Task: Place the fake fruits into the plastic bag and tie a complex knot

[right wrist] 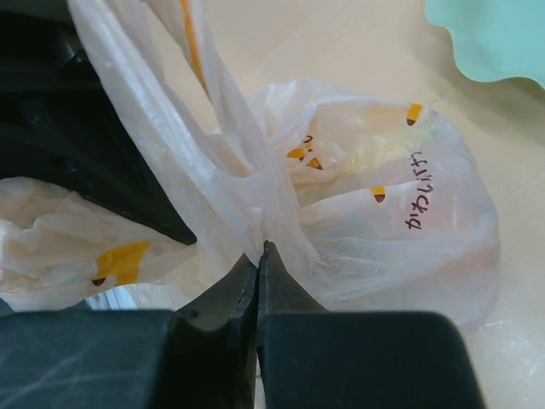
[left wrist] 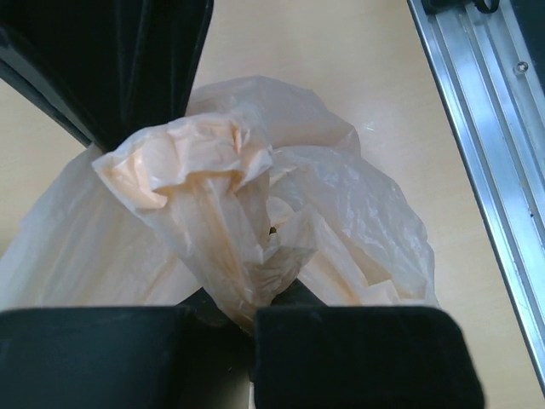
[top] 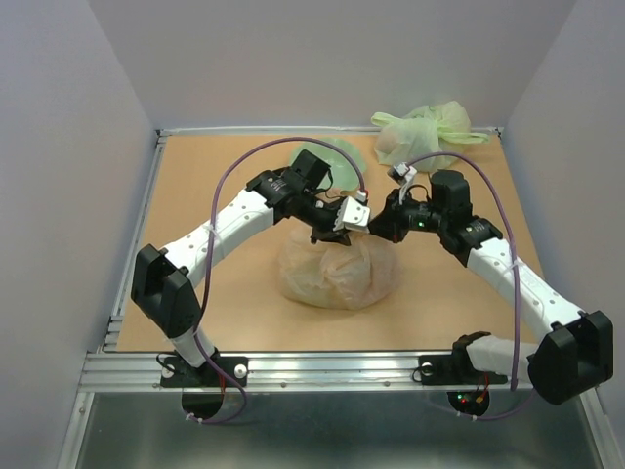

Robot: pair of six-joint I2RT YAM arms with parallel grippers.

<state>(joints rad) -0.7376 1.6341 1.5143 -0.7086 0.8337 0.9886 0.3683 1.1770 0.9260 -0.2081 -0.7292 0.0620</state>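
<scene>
Tan table (top: 195,293) within white walls. The plastic bag (top: 337,274) sits at its centre, bulging. No fruits lie loose, so I judge loading done. My left gripper (top: 330,235) and right gripper (top: 379,229) are each clamped on bunched bag plastic. No finished knot shows, so tying remains.

Tan wooden surface (top: 195,176) is lying at centre. Plain pale walls are enclosing it: back wall (top: 332,59) at 12 o'clock, left wall (top: 59,147) at 9, right wall (top: 576,98) at 3. An aluminium rail (top: 322,369) is running along the 6 o'clock edge, with a grey metal ledge (top: 322,440) lying below it. Soft, even light is falling from above.
</scene>
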